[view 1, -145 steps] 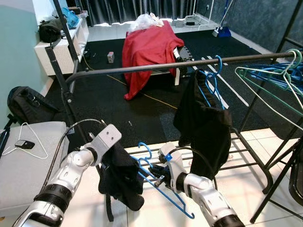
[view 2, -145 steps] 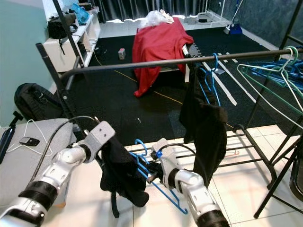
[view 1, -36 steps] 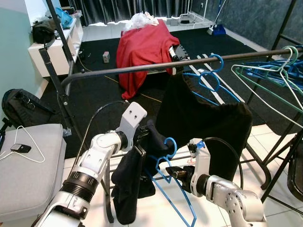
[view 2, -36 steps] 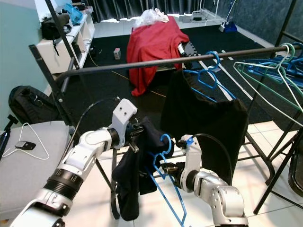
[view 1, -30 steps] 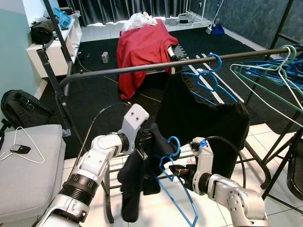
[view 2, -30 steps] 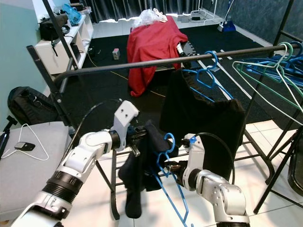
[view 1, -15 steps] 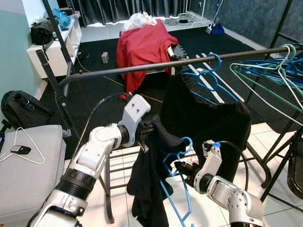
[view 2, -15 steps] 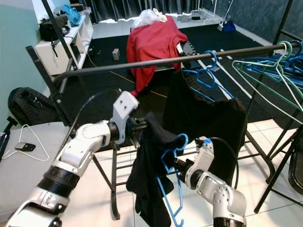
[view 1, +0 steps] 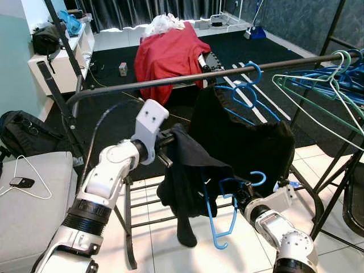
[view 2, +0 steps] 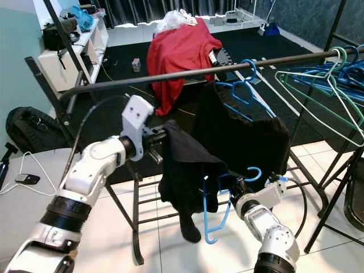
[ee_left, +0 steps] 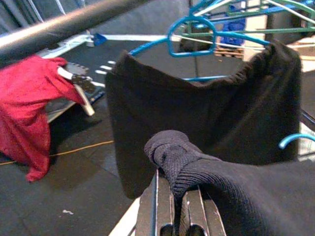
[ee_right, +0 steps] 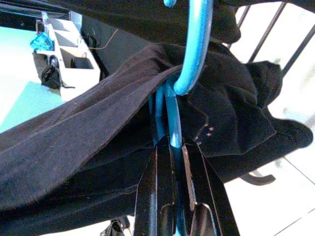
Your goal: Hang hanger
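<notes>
Right gripper (ee_right: 172, 147) pinches blue plastic hanger (view 1: 224, 213) at neck; left gripper (ee_left: 172, 189) clamps black knit garment (view 1: 190, 176) draped over it.

Blue hanger (view 1: 224, 213), black garment (view 1: 190, 176), red cloth (view 1: 165, 54)

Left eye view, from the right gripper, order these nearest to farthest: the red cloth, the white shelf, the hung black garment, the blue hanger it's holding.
1. The blue hanger, clamped in the right gripper.
2. The hung black garment, just behind on the rail.
3. The red cloth, beyond the rail on the dark floor.
4. The white shelf, far back on the left wall.
</notes>
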Available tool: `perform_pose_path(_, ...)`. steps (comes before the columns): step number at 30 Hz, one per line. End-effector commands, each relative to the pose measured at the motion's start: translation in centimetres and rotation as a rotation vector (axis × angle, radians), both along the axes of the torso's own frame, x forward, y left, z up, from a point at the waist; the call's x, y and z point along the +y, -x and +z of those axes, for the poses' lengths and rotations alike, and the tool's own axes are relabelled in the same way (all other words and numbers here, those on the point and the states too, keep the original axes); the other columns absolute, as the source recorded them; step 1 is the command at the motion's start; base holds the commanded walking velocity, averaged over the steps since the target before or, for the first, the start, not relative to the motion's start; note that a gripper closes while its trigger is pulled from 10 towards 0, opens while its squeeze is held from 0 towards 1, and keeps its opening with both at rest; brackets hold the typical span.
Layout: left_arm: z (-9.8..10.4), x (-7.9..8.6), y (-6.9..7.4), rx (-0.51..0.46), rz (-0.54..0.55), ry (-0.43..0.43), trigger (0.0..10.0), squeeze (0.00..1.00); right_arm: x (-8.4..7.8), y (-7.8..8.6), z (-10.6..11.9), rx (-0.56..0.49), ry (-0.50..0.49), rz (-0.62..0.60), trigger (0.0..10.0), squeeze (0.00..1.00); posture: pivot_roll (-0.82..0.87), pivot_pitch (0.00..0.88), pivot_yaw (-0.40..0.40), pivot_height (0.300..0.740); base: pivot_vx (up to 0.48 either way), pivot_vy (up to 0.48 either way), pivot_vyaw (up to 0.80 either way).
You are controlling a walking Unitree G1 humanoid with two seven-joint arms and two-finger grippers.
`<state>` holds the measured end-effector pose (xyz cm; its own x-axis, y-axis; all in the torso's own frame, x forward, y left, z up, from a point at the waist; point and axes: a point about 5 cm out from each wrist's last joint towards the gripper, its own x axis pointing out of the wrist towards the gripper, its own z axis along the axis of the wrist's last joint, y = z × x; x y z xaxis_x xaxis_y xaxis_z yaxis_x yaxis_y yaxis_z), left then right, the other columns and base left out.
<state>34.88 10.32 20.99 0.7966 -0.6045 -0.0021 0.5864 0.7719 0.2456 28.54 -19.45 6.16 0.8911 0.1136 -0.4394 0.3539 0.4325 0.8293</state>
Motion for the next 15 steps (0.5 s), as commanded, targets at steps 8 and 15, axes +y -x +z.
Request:
perform_pose_path(8,-2.8,1.6,1.1,0.061,-0.088,-0.304,10.0,0.00,0.0,-1.2,1.9,-0.072,-0.144,-0.115,10.0,0.00,-0.10,0.070,0.069,0.740,0.000,0.000,0.00)
perform_pose_path(15,-8.6,2.3,4.2,0.291,-0.186,-0.532,10.0,0.00,-2.0,-2.8,3.7,-0.084,-0.113,-0.317,10.0,0.00,-0.11,0.070,0.073,0.740,0.000,0.000,0.00)
